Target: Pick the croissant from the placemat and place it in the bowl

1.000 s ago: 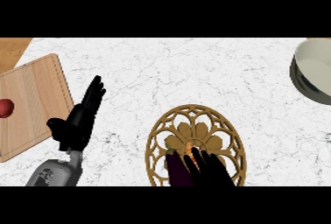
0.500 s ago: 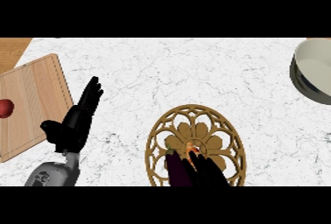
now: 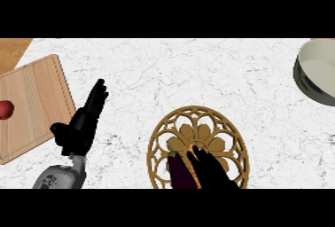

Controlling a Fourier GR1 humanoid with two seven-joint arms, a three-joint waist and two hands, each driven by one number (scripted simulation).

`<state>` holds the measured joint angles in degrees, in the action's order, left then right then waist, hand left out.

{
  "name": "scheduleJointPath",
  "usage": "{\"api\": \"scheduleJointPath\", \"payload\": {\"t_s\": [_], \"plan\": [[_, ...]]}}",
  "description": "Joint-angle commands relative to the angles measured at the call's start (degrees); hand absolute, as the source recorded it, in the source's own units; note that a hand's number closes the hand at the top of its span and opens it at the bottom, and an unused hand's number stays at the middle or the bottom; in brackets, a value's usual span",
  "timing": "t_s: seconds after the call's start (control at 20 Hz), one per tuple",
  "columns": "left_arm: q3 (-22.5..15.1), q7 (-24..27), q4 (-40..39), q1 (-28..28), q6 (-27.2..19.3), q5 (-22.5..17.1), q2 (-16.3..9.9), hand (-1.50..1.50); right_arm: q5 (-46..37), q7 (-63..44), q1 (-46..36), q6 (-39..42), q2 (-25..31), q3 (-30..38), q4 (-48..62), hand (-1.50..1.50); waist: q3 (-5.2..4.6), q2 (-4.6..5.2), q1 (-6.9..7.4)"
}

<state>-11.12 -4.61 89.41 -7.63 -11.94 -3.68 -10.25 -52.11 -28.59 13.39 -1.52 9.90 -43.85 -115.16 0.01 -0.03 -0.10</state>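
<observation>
- Right hand (image 3: pixel 208 170): at the near edge, over the near half of the gold openwork placemat (image 3: pixel 198 146). Fingers are nearly straight, not yet closed around a thin orange-brown strip, judged to be the croissant (image 3: pixel 189 160); most of it is hidden.
- A dark purple item (image 3: pixel 178 170) lies on the placemat, touching the left side of the same hand. Whether it would be caught in the grip cannot be told.
- Step in hand, as judged: securing the croissant. Close the fingers on the croissant alone, then lift straight up so the purple item is not dragged along.
- Left hand (image 3: pixel 82 122): resting at near left, fingers straight and together, holding nothing.
- Wooden board (image 3: pixel 33 104): at the left edge, carrying a red item (image 3: pixel 5 109); away from the route.
- Bowl (image 3: pixel 318 71): far right, partly cut by the view's edge, well apart from the placemat.
- Worktop (image 3: pixel 196 75): bare marble between placemat and bowl; approach the rim from the left, high enough to pass over it.
</observation>
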Motion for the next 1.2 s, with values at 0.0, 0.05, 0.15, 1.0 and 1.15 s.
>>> {"api": "scheduleJointPath", "payload": {"t_s": [0.0,0.05,0.15,1.0,1.15], "plan": [[2.28,0.79,0.76,1.42,2.33,-0.05,-0.18,0.0,0.64,3.04,-1.92,-2.6,-1.82,1.01,5.9,-1.5,0.0,0.0,0.1],[3.74,2.68,-3.37,-0.46,5.01,-1.88,-0.88,0.0,2.16,4.06,-3.55,-2.72,-2.18,3.9,8.46,-1.5,-0.01,0.06,0.05],[2.4,-0.95,2.76,2.39,2.96,0.47,0.21,0.0,1.62,2.28,-3.07,-0.72,-0.75,4.49,3.82,-1.5,-0.01,-0.01,0.11],[4.64,-2.03,-0.39,-2.13,4.21,2.28,2.22,0.0,-5.47,9.11,-9.66,1.46,0.97,4.99,21.57,1.5,0.01,0.05,0.38],[2.96,-0.28,1.81,2.13,3.45,3.69,3.37,0.0,-9.28,9.39,-7.29,0.87,1.96,1.01,18.78,1.5,0.0,-0.07,0.28]]}}
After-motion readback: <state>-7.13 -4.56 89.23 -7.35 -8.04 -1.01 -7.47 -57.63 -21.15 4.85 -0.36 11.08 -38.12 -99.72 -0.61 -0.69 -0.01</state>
